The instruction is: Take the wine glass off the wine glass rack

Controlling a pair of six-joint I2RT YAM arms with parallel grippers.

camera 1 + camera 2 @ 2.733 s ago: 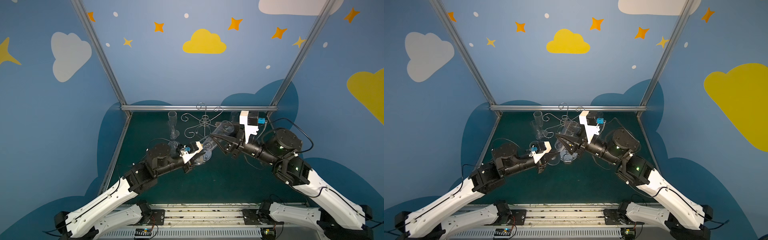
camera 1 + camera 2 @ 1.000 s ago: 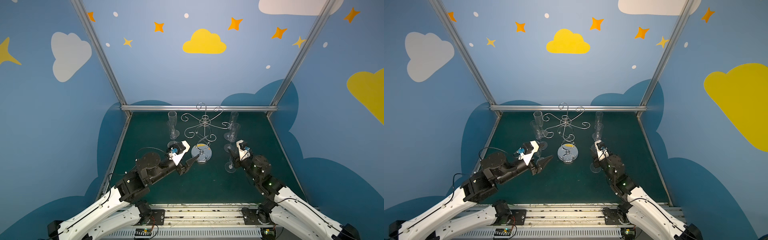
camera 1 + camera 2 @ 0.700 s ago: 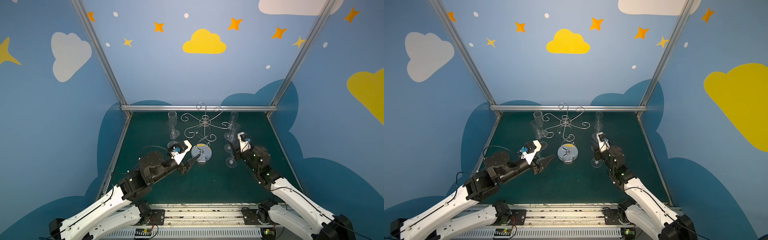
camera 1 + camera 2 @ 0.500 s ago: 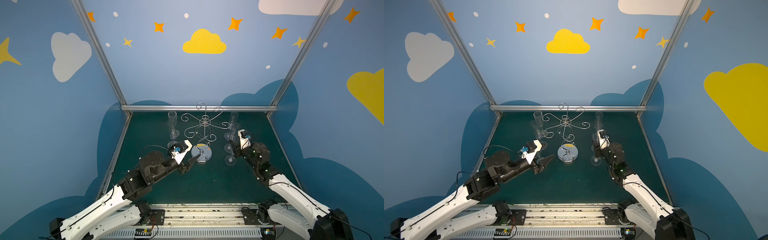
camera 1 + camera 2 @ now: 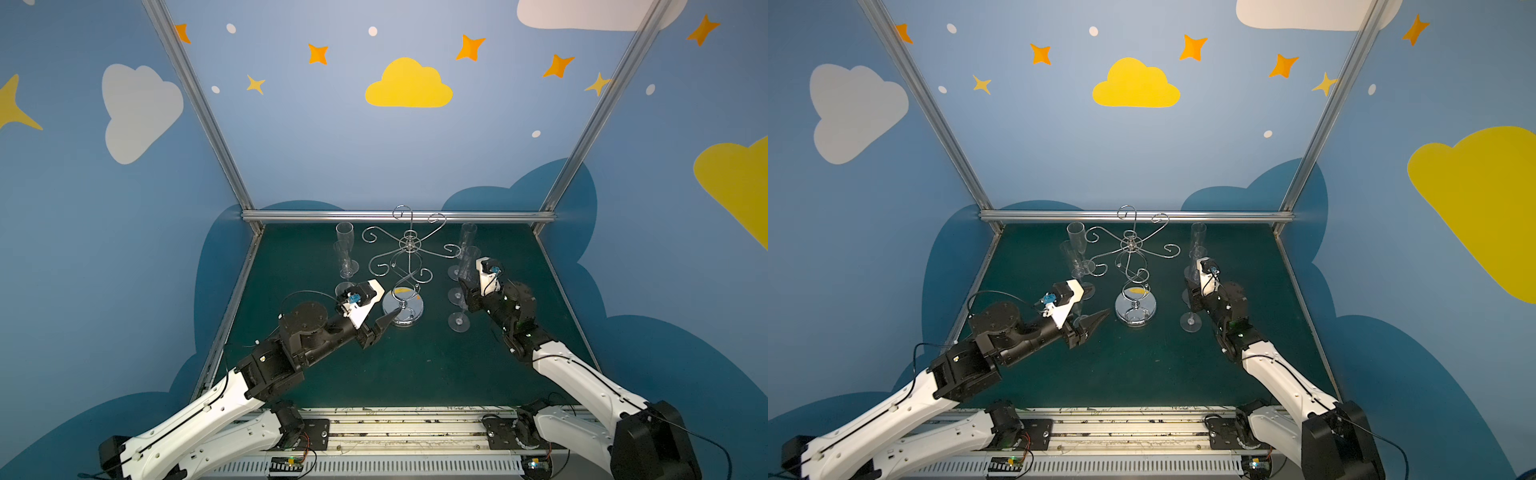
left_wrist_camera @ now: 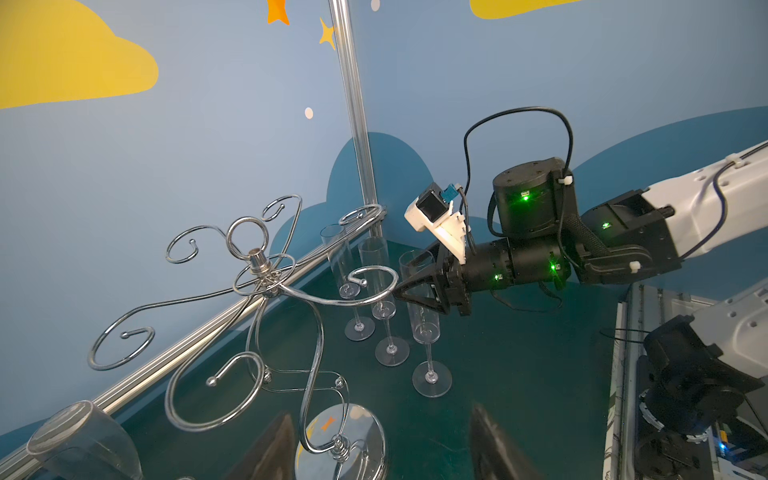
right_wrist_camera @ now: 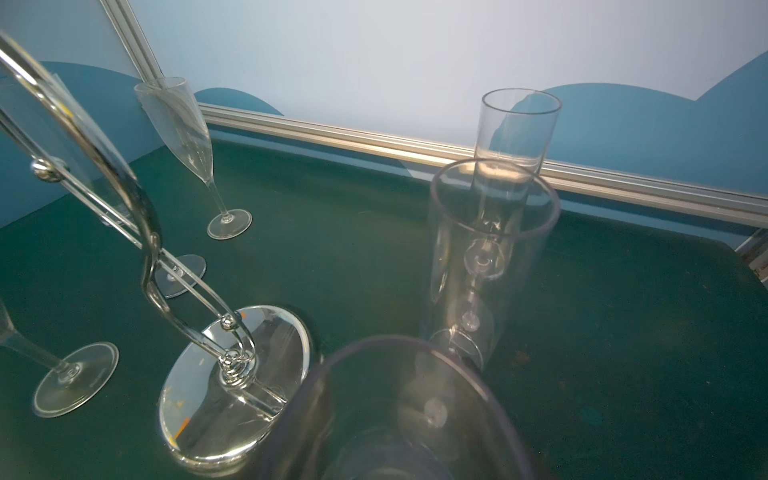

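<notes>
Right gripper (image 6: pixel 417 276): clamped across the bowl of the wine glass (image 6: pixel 424 326), with one finger in front of the bowl and one behind it. From the right wrist camera, only the glass's wide rim in view, close and blurred.

Left gripper (image 6: pixel 380 415): spread apart and empty, with the two dark fingers (image 6: pixel 270 451) pointing at the round mirror base of the wine glass rack (image 5: pixel 411 312). Hovering just beside that base at about its 8 o'clock, taking 12 o'clock as the back wall. Contact with the base impossible to tell.

Wine glass: already off the rack, upright, foot flat on the green mat (image 5: pixel 415 365), at about 4 o'clock from the rack base.

In line with it and farther back, close together but apart: a second glass (image 6: pixel 392 351) at about 3 o'clock and a third glass (image 6: pixel 360 330) at about 2 o'clock.

Rack: upright in the middle of the mat, toward 12 o'clock, with curled chrome arms spread above a twisted stem.

Across from the held glass, at 10 to 11 o'clock of the base: more clear glasses (image 5: pixel 344 249) standing on the mat.

Farthest out, at 12 o'clock: an aluminium rail (image 5: pixel 395 216) along the mat's back edge, then blue walls (image 5: pixel 332 145) painted with clouds and stars.
</notes>
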